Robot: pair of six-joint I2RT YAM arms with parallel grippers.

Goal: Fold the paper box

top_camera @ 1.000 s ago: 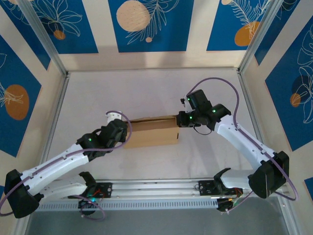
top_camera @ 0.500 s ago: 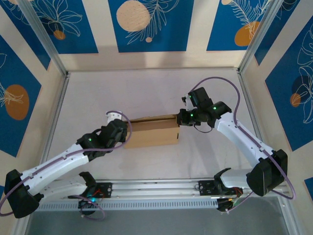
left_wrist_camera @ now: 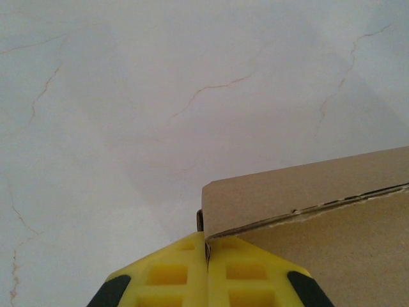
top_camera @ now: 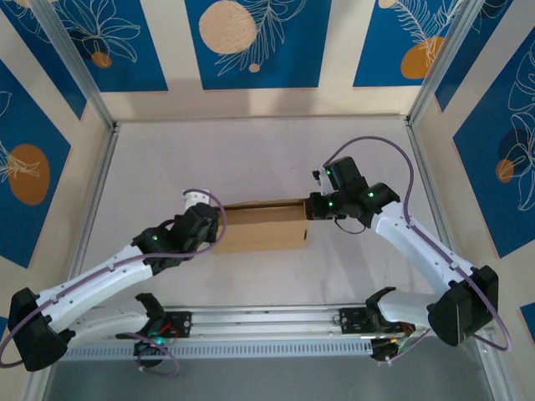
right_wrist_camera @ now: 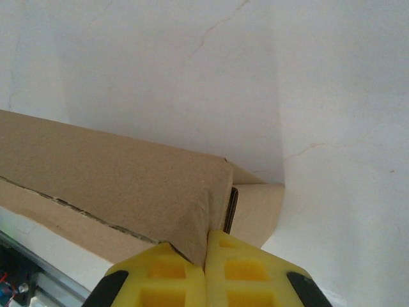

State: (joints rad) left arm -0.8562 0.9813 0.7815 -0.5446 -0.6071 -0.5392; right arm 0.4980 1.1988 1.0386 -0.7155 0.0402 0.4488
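Together we pinch the paper box (top_camera: 263, 227) on the bench (top_camera: 251, 159).
Left pincer (left_wrist_camera: 206, 242) and right pincer (right_wrist_camera: 208, 235) each close tight on an opposite end.

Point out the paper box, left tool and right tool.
paper box (top_camera: 263, 232), top external view, middle of brown face
left tool (left_wrist_camera: 206, 244), left wrist view, seam between fingertips
right tool (right_wrist_camera: 206, 244), right wrist view, seam between fingertips

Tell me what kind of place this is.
Likely a robot test cell: a left arm and right arm bolted to a rail at a pale table, aluminium posts fencing it, blue leaf-print panels behind, one paper box as work.
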